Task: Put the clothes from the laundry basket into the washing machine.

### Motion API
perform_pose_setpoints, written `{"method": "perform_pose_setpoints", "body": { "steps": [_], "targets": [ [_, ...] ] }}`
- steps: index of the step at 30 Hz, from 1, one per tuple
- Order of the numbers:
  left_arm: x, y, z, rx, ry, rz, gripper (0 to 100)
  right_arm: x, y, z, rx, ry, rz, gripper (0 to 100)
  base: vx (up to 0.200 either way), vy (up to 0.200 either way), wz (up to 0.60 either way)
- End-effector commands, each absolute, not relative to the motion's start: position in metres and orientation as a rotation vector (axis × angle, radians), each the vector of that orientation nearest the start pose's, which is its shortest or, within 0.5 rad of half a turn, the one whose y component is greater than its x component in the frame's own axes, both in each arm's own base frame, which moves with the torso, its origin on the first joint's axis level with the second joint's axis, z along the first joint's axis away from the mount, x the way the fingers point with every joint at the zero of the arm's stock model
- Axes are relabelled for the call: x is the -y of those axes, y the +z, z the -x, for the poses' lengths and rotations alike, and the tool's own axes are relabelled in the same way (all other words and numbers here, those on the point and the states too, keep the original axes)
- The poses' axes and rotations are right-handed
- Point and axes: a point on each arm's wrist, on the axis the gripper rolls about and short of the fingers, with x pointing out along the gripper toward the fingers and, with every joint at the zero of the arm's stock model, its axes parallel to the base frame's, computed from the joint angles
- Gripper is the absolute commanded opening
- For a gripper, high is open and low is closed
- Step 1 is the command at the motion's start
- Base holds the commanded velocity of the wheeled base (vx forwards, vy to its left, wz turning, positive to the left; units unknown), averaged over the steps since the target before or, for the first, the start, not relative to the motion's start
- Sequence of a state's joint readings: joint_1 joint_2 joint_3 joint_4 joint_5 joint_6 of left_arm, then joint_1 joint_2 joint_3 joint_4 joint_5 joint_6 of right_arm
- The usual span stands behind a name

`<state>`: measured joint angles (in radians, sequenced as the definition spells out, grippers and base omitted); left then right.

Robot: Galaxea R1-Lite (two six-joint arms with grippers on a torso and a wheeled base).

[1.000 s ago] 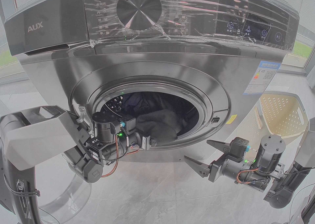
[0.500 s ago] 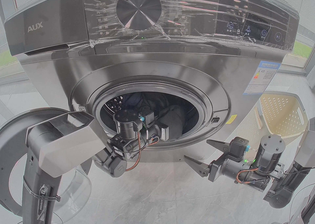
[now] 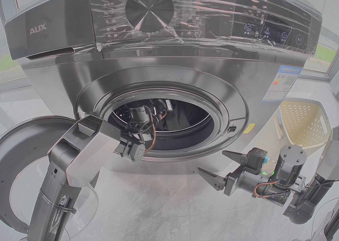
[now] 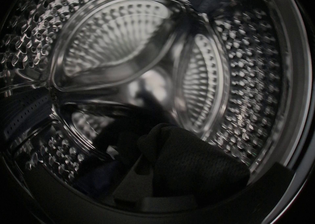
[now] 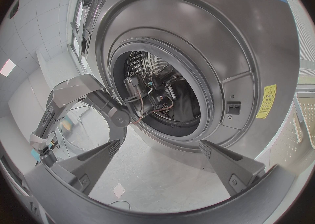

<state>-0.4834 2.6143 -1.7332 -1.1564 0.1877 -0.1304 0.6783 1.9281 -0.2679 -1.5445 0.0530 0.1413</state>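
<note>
Left arm goes in through the washing machine door opening, and the left end effector is inside the drum. It is nearly closed. Dark clothes lie in the bottom of the drum near the front lip, just ahead of the left wrist camera. From the head view they show as a dark mass behind the left wrist. Most likely the end effector grips them.

Right end effector is wide open and holds nothing. It hangs over the floor, below and right of the door opening, apart from the machine front.

The round glass door is swung open on the robot's left. The cream laundry basket sits on the right of the machine, beside the right arm.
</note>
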Motion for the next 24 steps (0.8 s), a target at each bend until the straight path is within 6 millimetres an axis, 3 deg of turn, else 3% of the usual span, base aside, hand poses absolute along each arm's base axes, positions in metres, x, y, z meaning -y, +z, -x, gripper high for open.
{"method": "perform_pose_setpoints", "body": {
  "steps": [1,8,11,12,13,16,24],
  "targets": [
    [0.216,0.094,-0.496,0.281,-0.204,0.257,0,-0.168,0.087,-0.206,-0.168,0.723,-0.097,100,0.000,0.000,0.00],
    [0.221,0.085,-0.493,0.253,-0.213,0.248,0,-0.168,0.087,-0.206,-0.169,0.722,-0.096,100,0.000,0.000,0.00],
    [0.230,0.068,-0.477,0.165,-0.240,0.216,0,-0.167,0.087,-0.206,-0.172,0.719,-0.096,100,0.000,0.000,0.00],
    [0.236,0.069,-0.458,0.097,-0.278,0.192,0,-0.167,0.087,-0.206,-0.172,0.719,-0.096,100,0.000,0.000,0.00],
    [0.237,0.069,-0.451,0.063,-0.299,0.180,100,-0.167,0.087,-0.206,-0.171,0.719,-0.096,100,0.000,0.000,0.00],
    [0.241,0.064,-0.434,-0.023,-0.345,0.151,100,-0.168,0.087,-0.206,-0.172,0.721,-0.096,100,0.000,0.000,0.00],
    [0.238,0.066,-0.427,-0.029,-0.357,0.137,100,-0.169,0.085,-0.205,-0.179,0.726,-0.093,100,0.000,0.000,0.00]
  ]
}}
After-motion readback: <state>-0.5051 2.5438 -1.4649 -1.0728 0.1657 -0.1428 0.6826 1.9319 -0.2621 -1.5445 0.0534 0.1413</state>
